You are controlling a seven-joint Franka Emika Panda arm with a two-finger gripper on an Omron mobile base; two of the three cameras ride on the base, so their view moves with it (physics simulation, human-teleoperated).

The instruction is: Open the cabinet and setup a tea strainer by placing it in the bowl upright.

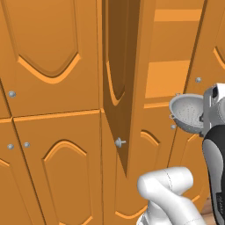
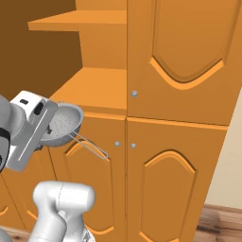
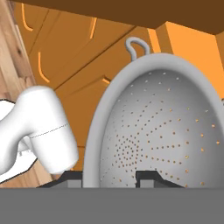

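Tea strainer (image 3: 153, 131) rim pinched btwn gripper (image 3: 109, 177) jaws, roughly upright

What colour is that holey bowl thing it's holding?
Pale grey metal tea strainer, dotted with tiny holes; clearest in the hand view.

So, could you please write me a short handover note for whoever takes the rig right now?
Gripper: shut on the tea strainer, fingers pinching its rim; the strainer is roughly upright, in the air in front of the cabinet.
Cabinet: the tall door stands open, seen edge-on in the left base view, the shelves inside exposed.
Done: door opened, strainer picked up and out of the cabinet.
Left: carry the strainer to the bowl, keep it upright, set it in the bowl and let go. The bowl's place can't be told from these views.
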